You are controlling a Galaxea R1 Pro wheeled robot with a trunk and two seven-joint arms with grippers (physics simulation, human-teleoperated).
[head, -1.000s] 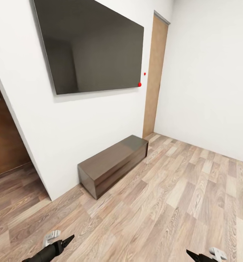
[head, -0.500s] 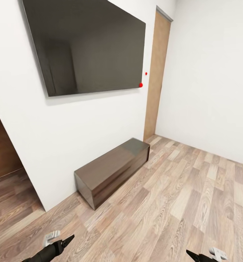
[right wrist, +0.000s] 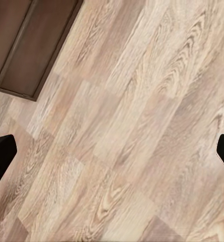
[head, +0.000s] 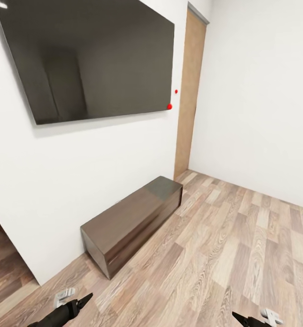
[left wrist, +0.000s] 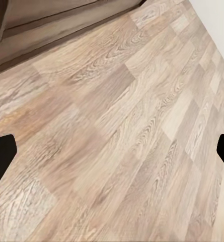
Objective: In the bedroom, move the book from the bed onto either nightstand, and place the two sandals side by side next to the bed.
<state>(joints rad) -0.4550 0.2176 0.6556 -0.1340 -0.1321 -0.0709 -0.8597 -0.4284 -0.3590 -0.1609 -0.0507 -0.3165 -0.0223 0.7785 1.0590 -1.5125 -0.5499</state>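
We are in a room with white walls and a light-brown wood plank floor. In the head view our left claw sits low at the left edge, and our right claw sits low at the right edge. Both hang over the floor and hold nothing. In the left wrist view the two dark fingertips stand far apart with bare floor between them, so the left claw is wide. The right wrist view shows the same for the right claw, with its fingertips far apart.

Ahead of the claws, well apart from them, a long low dark-brown wooden box lies on the floor against the wall. Above it hangs a big flat black screen with two small red dots beside its corner. A tall light-brown wooden door stands in the far corner.

Since half a second ago our whole view has swung. The dark-brown doorway at the left edge is now almost out of sight, and the screen looks bigger.
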